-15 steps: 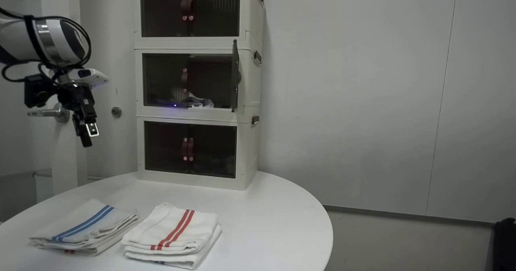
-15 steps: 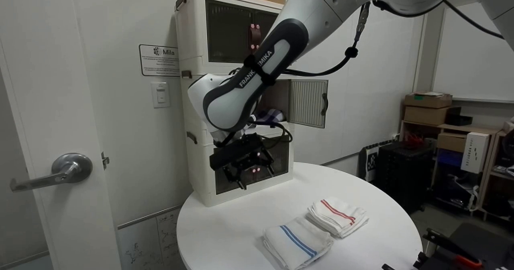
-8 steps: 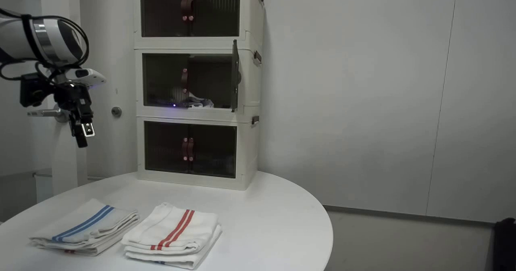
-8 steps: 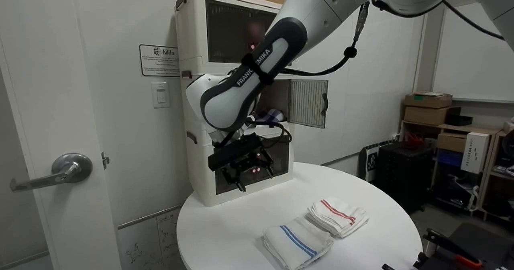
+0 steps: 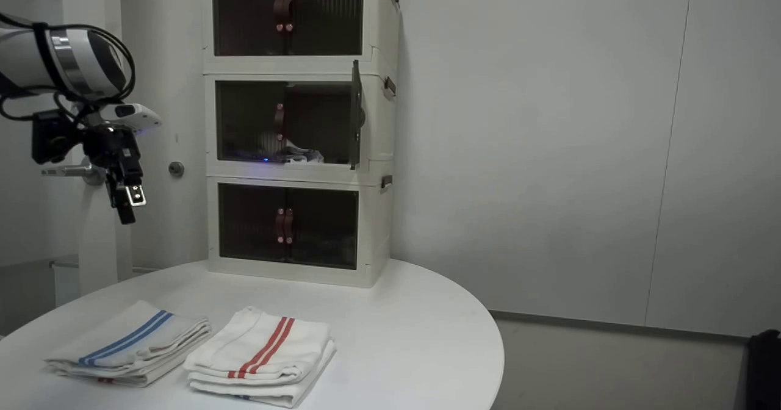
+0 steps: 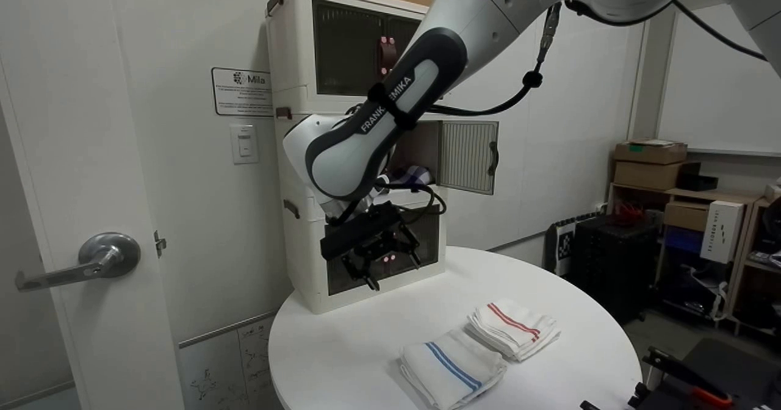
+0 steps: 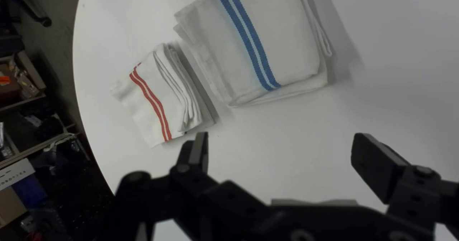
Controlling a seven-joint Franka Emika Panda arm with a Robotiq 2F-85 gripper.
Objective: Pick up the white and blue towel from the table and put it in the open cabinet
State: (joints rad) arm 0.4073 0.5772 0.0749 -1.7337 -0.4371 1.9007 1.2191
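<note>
The white and blue towel (image 5: 126,344) lies folded on the round white table (image 5: 415,343). It also shows in an exterior view (image 6: 450,367) and at the top of the wrist view (image 7: 258,36). My gripper (image 7: 281,137) is open and empty, with bare table top between its fingers. In both exterior views the gripper (image 5: 132,212) hangs above the table, apart from the towel and nearer the cabinets (image 6: 395,276). The open cabinet (image 5: 244,168) is the middle tier of the stack. Its right door (image 6: 468,157) stands swung out; its left door is shut.
A towel with red stripes (image 5: 262,349) lies close beside the blue-striped one, also in the wrist view (image 7: 154,97). Some cloth (image 5: 303,154) lies inside the middle cabinet. The top (image 5: 323,13) and bottom (image 5: 323,227) tiers are shut. A room door with a handle (image 6: 110,257) stands beside the table.
My gripper has shifted slightly left and then slightly back right in an exterior view, still open. The towels and the cabinet door have not moved.
</note>
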